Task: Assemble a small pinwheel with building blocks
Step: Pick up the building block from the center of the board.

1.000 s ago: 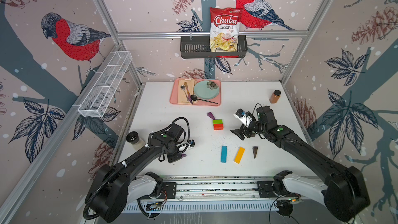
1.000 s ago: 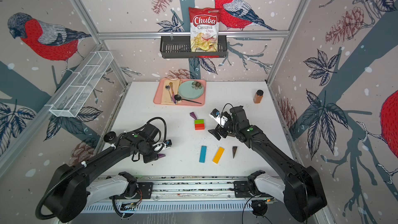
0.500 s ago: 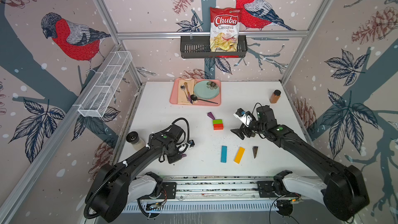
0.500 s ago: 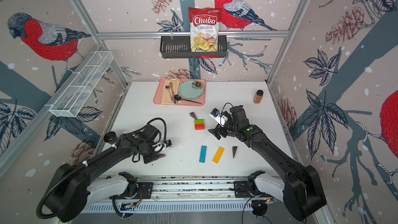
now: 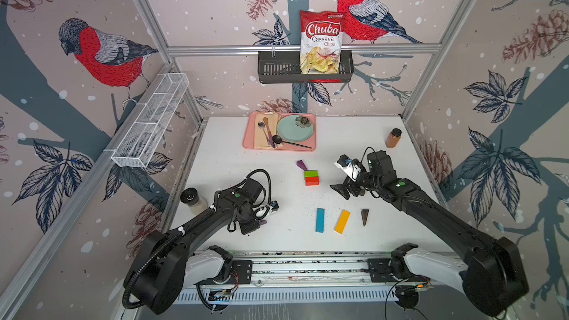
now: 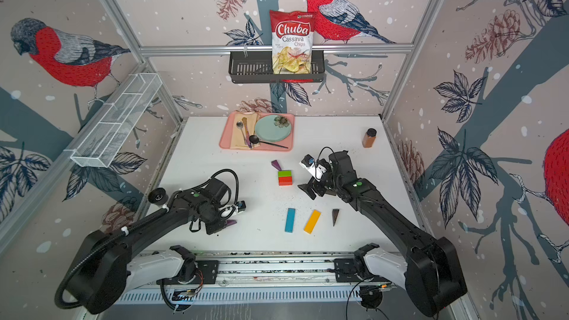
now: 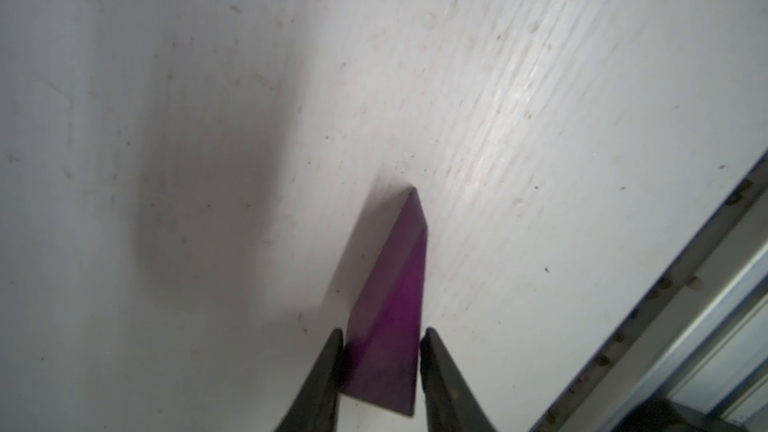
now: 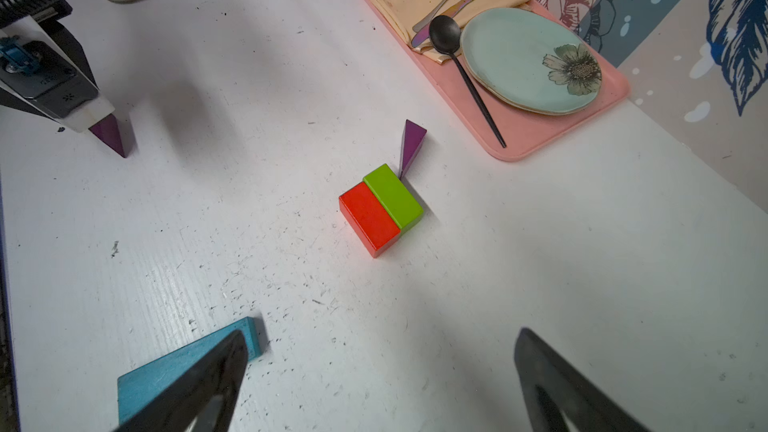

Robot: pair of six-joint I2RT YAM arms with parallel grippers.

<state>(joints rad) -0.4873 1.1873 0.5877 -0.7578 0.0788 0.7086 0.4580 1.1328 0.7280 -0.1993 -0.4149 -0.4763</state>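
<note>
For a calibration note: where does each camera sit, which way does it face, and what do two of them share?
Top views: stereo pair high over the robot's base, looking down at the table; left arm and right arm show whole.
Left wrist: on the left arm, facing down along the left gripper, closing on the purple wedge.
Right wrist: on the right arm, looking across the table at the red-and-green hub over the open right gripper.
Shared: both wrist views show that purple wedge.
</note>
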